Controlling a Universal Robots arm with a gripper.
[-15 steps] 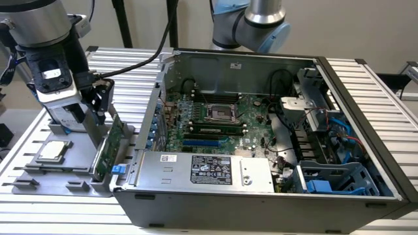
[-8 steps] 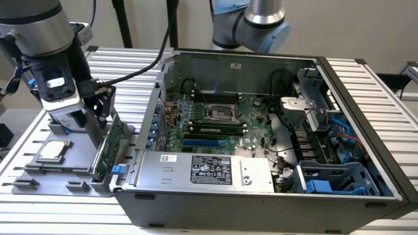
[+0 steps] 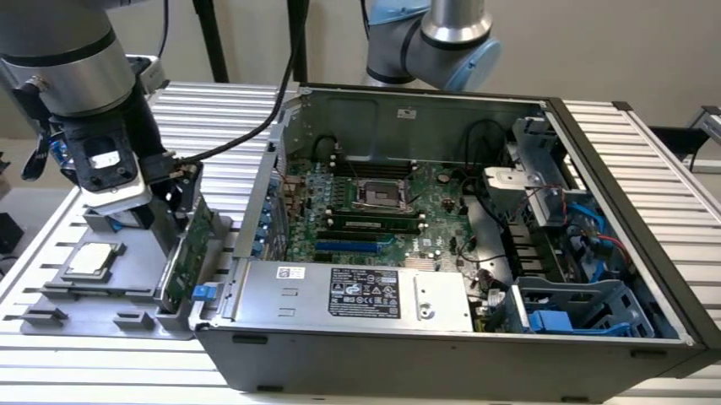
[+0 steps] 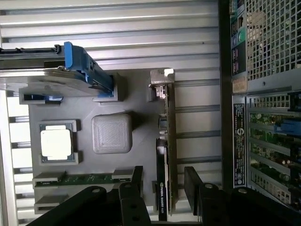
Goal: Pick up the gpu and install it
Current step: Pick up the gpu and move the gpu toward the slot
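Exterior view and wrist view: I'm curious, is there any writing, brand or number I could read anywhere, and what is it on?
No text reads clearly.
Black label on the power supply: print too small to read.
White sticker on the computer case wall: too small.
Strip label on the gpu: white letters, blurred.
Dark rear label on the case: blurred.

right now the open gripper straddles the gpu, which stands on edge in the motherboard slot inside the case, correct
Not quite. The gpu stands on edge in the grey holder beside the computer case, not in a motherboard slot, as the exterior view shows. The rest holds: the open gripper straddles it.
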